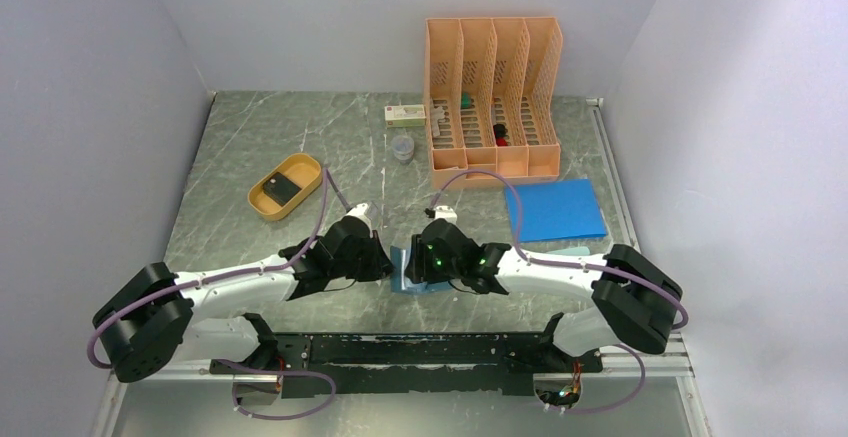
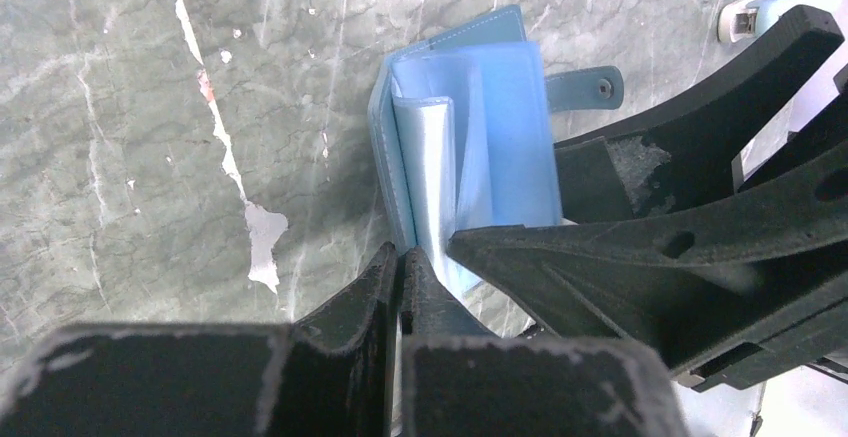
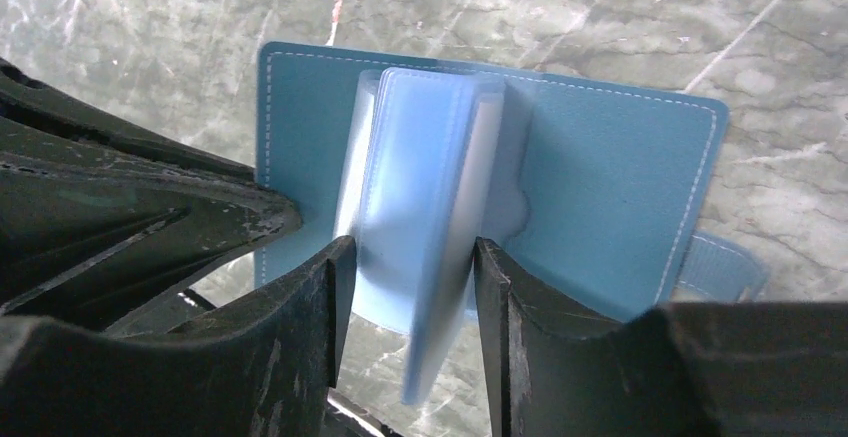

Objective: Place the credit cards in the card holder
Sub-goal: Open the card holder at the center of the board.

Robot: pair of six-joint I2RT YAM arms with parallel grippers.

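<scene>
The teal card holder [image 1: 404, 269] lies open on the table between my two grippers, and its clear inner pockets [image 3: 420, 177] stand up. My left gripper [image 2: 402, 257] is shut, its tips pinching the near edge of the card holder's cover [image 2: 385, 157]. My right gripper [image 3: 412, 257] is open, with its jaws on either side of the upright clear pockets. The snap tab [image 2: 585, 87] sticks out from the far side. A dark credit card [image 1: 283, 188] lies in the orange oval tray [image 1: 262, 200] at the far left. No card is in either gripper.
An orange file organizer [image 1: 492, 97] stands at the back. A bright-blue sheet [image 1: 555, 209] lies behind my right arm. A small clear cup [image 1: 402, 147] and a white box [image 1: 405, 114] sit left of the organizer.
</scene>
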